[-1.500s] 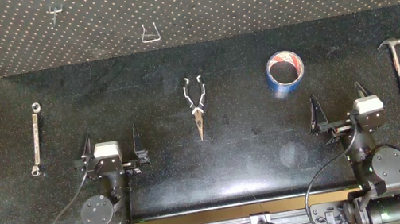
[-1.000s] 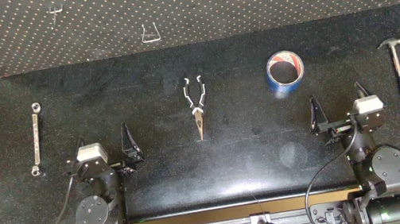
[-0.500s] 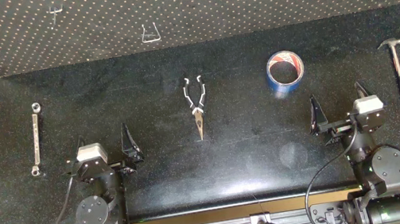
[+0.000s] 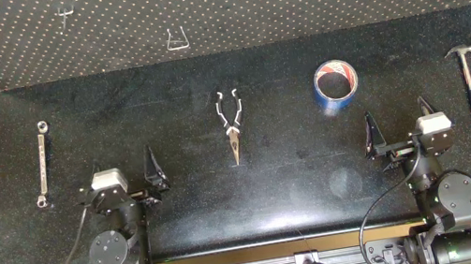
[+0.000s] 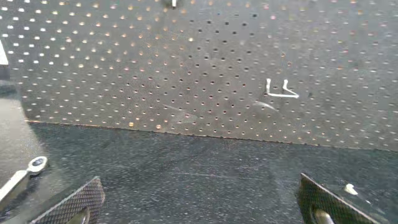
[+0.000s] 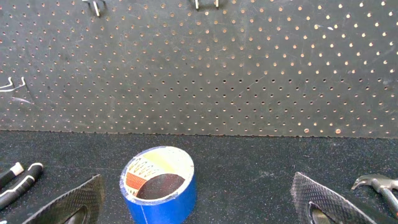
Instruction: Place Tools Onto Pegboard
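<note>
Top view, read left to right; all four implements lie on the black speckled surface [image 4: 181,207], none yet hung.

(a) slim steel combination wrench [image 4: 40,165], flat and lengthwise at the far left. I judge it stiff, slick and very low-lying, so I would pinch it across the middle of the shaft and leave the ring end free for a hook.

(b) my left tool [image 4: 124,171], fingers spread wide and holding nothing, just right of the wrench's near end.

(c) needle-nose pliers with white-and-black handles [image 4: 231,123], at the centre, nose pointing toward my bases. They are rigid but hinged, so the handles may swing; I would take hold close to the pivot.

(d) roll of blue tape [image 4: 336,85], resting on its flat face with the core opening upward. It is probably light and slightly yielding, best taken through one wall, with one finger inside the core.

(e) my right tool [image 4: 397,122], likewise open and empty, on the near side of the tape and a little to its right.

(f) claw hammer with steel head and dark handle [image 4: 469,85], at the far right, head toward the board. It looks head-heavy and apt to droop if held low, so I would grip just under the head.

(g) dark perforated pegboard [image 4: 216,7] along the far edge, carrying bare metal hooks [image 4: 176,40]
</note>
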